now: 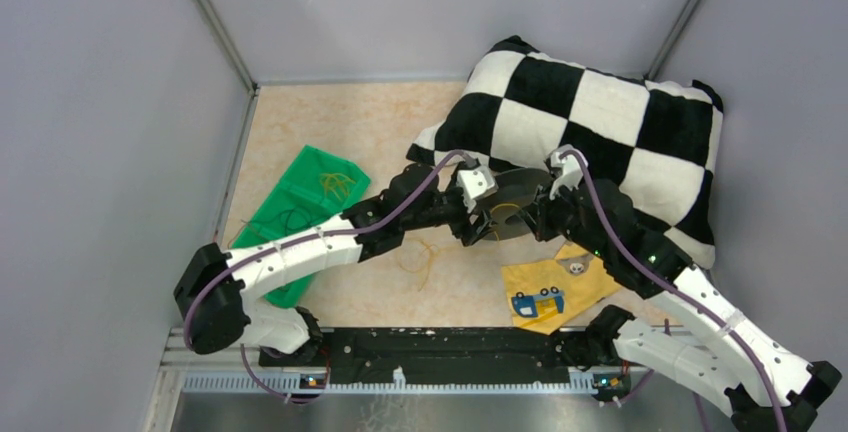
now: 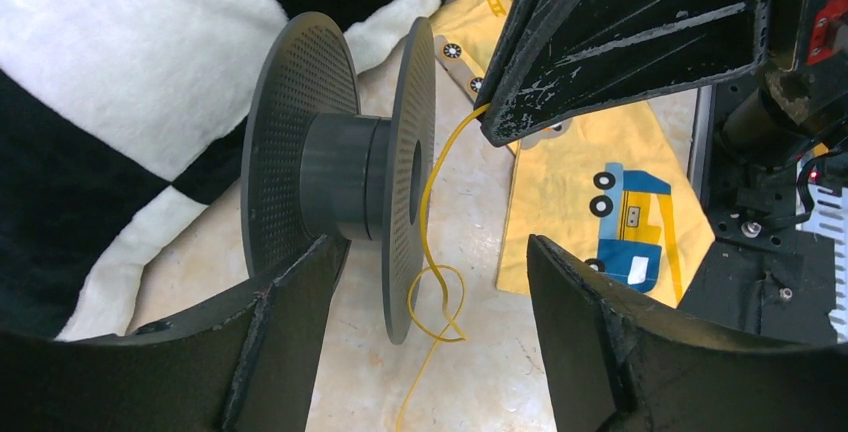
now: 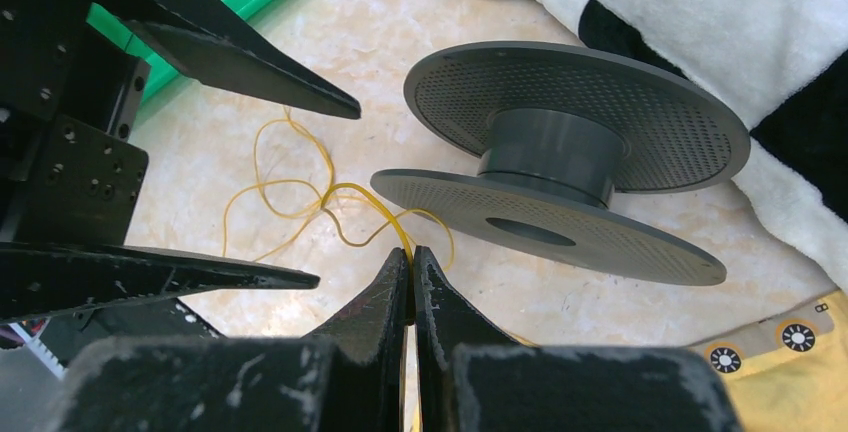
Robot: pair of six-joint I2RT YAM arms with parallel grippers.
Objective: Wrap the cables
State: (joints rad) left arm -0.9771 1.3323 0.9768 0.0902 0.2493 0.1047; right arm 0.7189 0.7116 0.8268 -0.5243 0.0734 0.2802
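Room: grey-walled box, beige marbled table [image 1: 380, 122].
Cable: thin yellow wire [image 2: 425, 202], looped loose on the table just beside the near flange.
Reel: black spool [image 2: 340, 177], hub bare between its 2 flanges, so wrapping's barely begun imo.
Right arm: right gripper [image 3: 411, 257] pinched tight on the wire, probably to feed it.
Left arm: left gripper [image 2: 435, 252] spread wide, holding nothing, lined up on the spool.
Backdrop: checkered pillow [image 1: 600, 122] behind the spool.

Thin gold cable [image 2: 424, 217] lies in loose loops.
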